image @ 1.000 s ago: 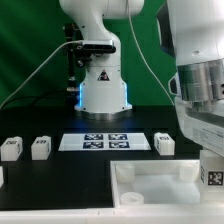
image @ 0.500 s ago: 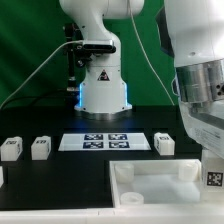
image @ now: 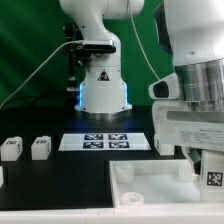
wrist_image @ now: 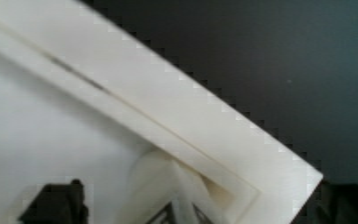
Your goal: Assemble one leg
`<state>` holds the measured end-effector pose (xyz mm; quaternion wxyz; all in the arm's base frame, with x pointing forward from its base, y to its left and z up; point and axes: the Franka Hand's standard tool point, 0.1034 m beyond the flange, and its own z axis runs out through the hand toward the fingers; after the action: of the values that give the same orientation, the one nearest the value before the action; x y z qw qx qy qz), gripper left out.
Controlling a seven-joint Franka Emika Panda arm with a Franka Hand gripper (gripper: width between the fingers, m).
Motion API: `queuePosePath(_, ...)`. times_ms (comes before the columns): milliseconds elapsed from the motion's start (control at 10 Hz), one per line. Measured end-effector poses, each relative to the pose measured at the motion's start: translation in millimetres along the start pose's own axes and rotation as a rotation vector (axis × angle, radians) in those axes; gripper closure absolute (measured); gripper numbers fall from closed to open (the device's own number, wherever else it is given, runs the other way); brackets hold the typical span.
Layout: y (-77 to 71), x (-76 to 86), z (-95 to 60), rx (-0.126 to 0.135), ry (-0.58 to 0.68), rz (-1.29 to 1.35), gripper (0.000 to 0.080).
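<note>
One leg (image: 212, 177), a small white block with a black-and-white tag, stands upright at the corner of the large white panel (image: 150, 182) on the exterior view's right. My gripper (image: 208, 162) hangs right over it, its broad white hand hiding the leg's top. In the wrist view the panel's corner (wrist_image: 87, 120) fills the picture. The leg's white top (wrist_image: 167, 190) lies between my jaws. One dark finger (wrist_image: 55, 205) stands clear of the leg, so the gripper (wrist_image: 185, 212) is open around it. Two loose legs (image: 11, 148) (image: 41, 148) lie at the exterior view's left.
The marker board (image: 95, 141) lies flat in front of the robot's base (image: 100, 90). A round socket (image: 128, 197) shows in the panel's near corner. Another white piece (image: 1, 175) pokes in at the exterior view's left edge. The table is black.
My hand has turned and spread toward the exterior view's left. It now partly covers the leg that lay right of the marker board. The tagged leg at the panel corner has stayed put.
</note>
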<state>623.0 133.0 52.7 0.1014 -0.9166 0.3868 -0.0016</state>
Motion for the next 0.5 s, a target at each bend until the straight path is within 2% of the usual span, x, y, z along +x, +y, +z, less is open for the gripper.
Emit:
queuePosePath(200, 0.7, 1.1, 0.0, -0.005, 0.003, -0.17, 0.015)
queuePosePath(300, 1.6, 5.9, -2.0, -0.04, 0.028, -0.375, 0.015)
queuePosePath(500, 2.2, 10.8, -4.4, -0.076, 0.047, -0.617, 0.015)
